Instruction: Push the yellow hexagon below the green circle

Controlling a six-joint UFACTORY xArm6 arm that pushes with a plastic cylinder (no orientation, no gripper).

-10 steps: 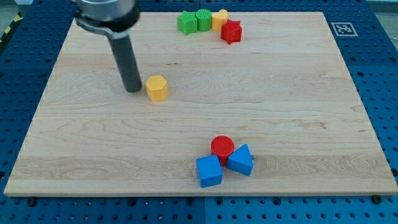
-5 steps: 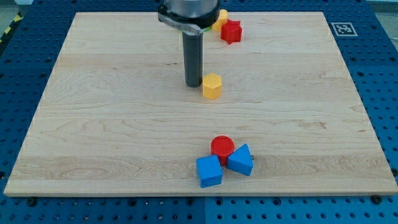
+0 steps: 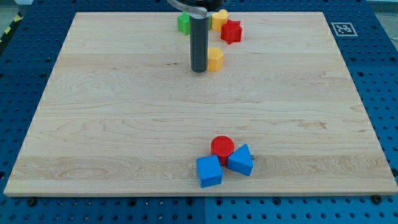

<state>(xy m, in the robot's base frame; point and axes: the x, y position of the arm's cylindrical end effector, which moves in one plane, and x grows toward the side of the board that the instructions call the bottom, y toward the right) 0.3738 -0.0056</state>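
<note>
The yellow hexagon [image 3: 215,59] lies in the upper middle of the wooden board [image 3: 93,124]. My tip [image 3: 199,70] stands right against its left side. The dark rod hides the green circle; only a green block [image 3: 183,23] shows to the rod's left at the view's top. The yellow hexagon sits below and slightly right of that hidden spot.
Another yellow block [image 3: 218,18] and a red block [image 3: 231,30] lie at the view's top beside the rod. Near the view's bottom a red cylinder [image 3: 222,147] touches a blue cube [image 3: 209,171] and another blue block [image 3: 240,160].
The yellow hexagon has been pushed right and then up towards the view's top. My tip followed it and now covers the green circle.
</note>
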